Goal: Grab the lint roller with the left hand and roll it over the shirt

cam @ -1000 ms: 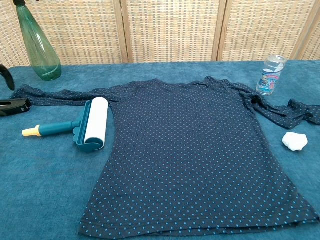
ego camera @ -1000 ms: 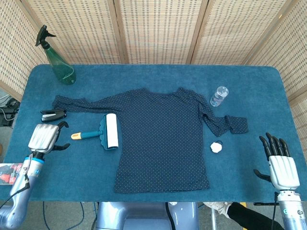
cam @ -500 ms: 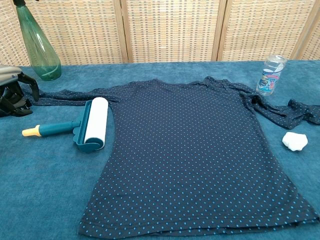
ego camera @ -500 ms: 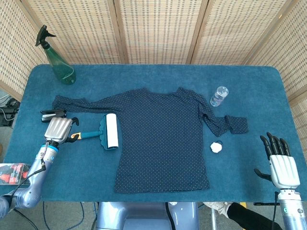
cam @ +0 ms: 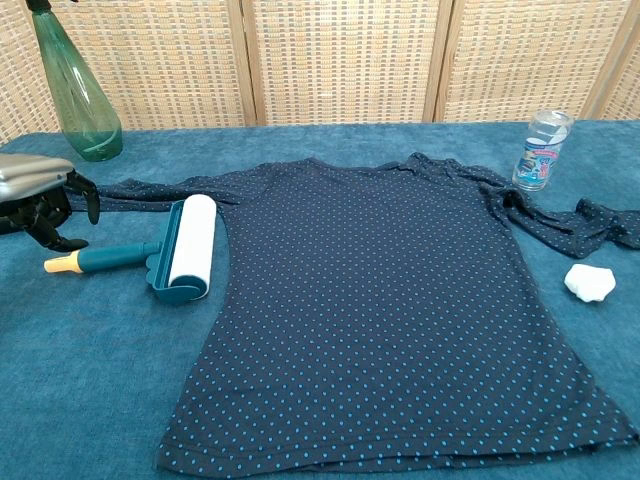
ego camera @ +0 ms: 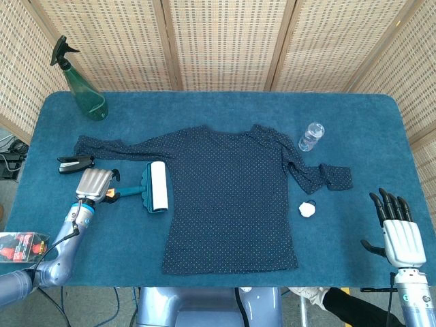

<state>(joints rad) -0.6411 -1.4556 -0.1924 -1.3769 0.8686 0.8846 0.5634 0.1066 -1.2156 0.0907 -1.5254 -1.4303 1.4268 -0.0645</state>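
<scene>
Lint roller [ego camera: 144, 190], light and rigid, offers its slim handle just under the open, empty left hand [ego camera: 94, 184].

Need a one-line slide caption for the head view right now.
Left hand hovers over the lint roller handle beside the spread polka-dot shirt; right hand waits open.

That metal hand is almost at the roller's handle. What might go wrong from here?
The left hand hovers over the handle tip of the lint roller, so a grasp that far out may let the head tilt. The roller lies against the shirt edge; dragging it could bunch the fabric. The stapler nearby could get bumped.
</scene>
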